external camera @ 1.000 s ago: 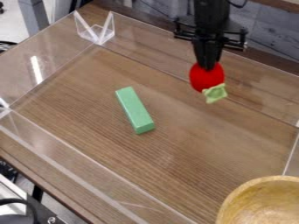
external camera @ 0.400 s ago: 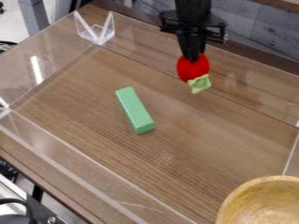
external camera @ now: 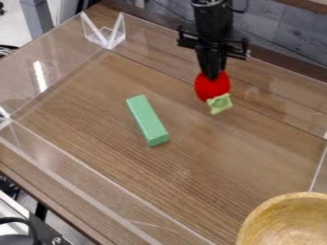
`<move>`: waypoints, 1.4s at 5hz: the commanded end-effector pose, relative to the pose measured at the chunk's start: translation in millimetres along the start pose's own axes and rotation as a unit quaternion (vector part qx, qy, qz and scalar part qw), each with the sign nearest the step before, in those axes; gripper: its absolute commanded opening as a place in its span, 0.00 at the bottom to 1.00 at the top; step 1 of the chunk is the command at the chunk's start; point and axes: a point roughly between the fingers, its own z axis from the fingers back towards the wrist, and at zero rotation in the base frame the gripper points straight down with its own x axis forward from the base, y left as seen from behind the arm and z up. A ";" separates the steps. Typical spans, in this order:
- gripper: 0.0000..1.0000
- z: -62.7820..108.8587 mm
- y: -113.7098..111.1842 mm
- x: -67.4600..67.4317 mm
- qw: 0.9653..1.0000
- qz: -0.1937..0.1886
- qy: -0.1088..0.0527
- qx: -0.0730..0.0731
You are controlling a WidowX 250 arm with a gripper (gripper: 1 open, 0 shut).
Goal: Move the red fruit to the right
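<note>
1. You have one red fruit (external camera: pixel 213 87) with a leafy cap.
2. You have one green block (external camera: pixel 147 121).
3. You see one clear, wire-like stand (external camera: pixel 106 33).
4. You see one yellowish bowl (external camera: pixel 286 226).

So the round toy fruit (external camera: pixel 212 87) up and right of the long mint-green rectangular block (external camera: pixel 147 121) is showing bright red with a pale yellow-green leafy cap (external camera: pixel 221 103).
</note>
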 end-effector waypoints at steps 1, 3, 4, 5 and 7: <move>0.00 27.0 -18.8 -14.3 1.000 -0.012 -0.024 -0.001; 0.00 -6.4 -53.1 -58.6 1.000 -0.001 -0.009 -0.005; 0.00 -29.2 -63.6 -68.5 1.000 0.022 -0.007 0.007; 0.00 -39.0 -66.0 -71.0 0.999 0.046 -0.011 0.017; 0.00 -30.9 -50.9 -66.8 0.998 0.052 -0.023 0.021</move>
